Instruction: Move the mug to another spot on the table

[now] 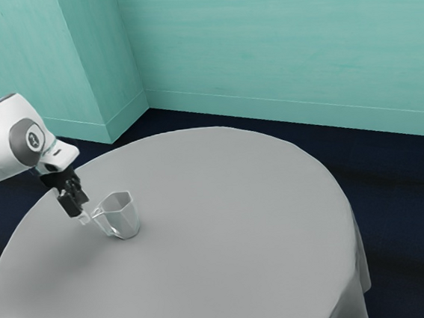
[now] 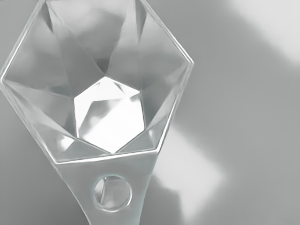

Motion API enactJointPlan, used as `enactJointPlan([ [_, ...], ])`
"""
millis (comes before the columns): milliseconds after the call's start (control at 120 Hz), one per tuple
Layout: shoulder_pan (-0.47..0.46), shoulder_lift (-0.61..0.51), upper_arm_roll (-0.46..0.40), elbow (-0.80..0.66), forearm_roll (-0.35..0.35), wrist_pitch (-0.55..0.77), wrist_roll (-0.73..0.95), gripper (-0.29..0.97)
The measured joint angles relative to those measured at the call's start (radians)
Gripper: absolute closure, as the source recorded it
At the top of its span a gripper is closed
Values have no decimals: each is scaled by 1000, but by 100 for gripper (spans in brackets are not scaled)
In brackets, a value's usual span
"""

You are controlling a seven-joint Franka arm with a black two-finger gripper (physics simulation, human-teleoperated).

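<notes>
A clear, faceted glass mug (image 1: pixel 119 214) stands upright on the round grey table (image 1: pixel 227 233), toward the exterior view's left. Its flat handle (image 1: pixel 95 213) points at the arm. My black gripper (image 1: pixel 82 212) comes down at a slant from the left, and its fingers are close together on that handle. From the wrist camera I look straight down into the mug (image 2: pixel 105 93), with the handle and its round hole (image 2: pixel 112 192) right under my hand.
The table's edge (image 1: pixel 14 246) curves close behind the gripper on the left. Grey tabletop stretches toward the exterior view's right and front. Teal walls (image 1: pixel 276 40) and a dark floor (image 1: pixel 395 186) surround the table.
</notes>
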Motion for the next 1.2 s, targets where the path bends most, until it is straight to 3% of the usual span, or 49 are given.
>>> enactJointPlan([
  [267,-2,75,-2,4,-50,56,135,0],
  [517,0,104,-2,9,-225,84,219,0],
  [800,1,129,-2,10,-260,94,281,0],
  [900,1,130,-2,9,-263,99,296,13],
  [1092,2,137,-2,9,-265,110,320,52],
  [1200,3,137,-2,9,-266,118,331,59],
])
